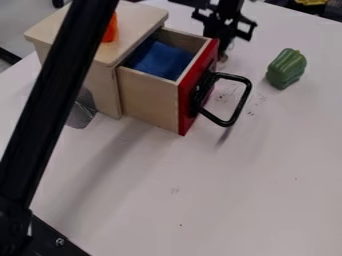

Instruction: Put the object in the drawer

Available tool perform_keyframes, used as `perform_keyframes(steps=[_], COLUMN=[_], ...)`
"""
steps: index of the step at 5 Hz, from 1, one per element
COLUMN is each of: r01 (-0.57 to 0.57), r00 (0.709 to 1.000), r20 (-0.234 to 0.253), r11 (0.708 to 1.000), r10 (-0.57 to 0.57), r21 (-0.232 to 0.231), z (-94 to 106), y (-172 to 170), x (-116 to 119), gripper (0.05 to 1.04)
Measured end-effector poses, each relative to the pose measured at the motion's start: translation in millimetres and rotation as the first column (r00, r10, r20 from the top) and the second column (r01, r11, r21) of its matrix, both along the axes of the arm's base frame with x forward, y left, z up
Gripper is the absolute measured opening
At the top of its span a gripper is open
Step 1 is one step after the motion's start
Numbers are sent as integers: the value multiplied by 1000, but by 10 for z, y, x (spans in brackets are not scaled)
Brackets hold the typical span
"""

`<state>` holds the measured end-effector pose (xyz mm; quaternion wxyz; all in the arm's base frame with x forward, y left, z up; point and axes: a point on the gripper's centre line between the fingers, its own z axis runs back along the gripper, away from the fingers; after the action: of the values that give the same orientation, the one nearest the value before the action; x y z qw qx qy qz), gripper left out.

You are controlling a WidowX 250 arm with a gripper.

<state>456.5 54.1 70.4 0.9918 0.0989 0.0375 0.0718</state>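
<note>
Drawer [152, 100] pulled open, gripper [224, 41] hanging near its red front
Can't tell how far open the gripper is or whether it holds anything; blue cloth-like item [160, 59] lies inside drawer, green pepper [286, 69] on white table [247, 195] apart from it, orange thing [111, 29] atop cabinet [62, 27]; which one is the task's object, unclear

Looks like a robotics lab or test bench: black robot arm [58, 100] over a plain white tabletop [220, 200], small wooden box [101, 92] with red-fronted drawer [188, 100], green toy-like pepper [287, 69] set out as props. Grey floor [23, 20] beyond table edge; exact room type can't be confirmed.
</note>
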Motion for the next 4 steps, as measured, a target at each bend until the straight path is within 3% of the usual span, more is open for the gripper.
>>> perform_keyframes(steps=[1, 2, 3, 4], r01=[6, 27, 18, 8], r00=[996, 993, 991, 994], r20=[86, 117, 136, 106], r11=[1000, 999, 999, 999], r10=[-5, -24, -12, -4], r21=[-9, -28, -44, -33], z=[491, 720, 861, 805], y=[-21, -32, 63, 171], x=[-128, -418, -716, -1028], gripper=[234, 234, 234, 234])
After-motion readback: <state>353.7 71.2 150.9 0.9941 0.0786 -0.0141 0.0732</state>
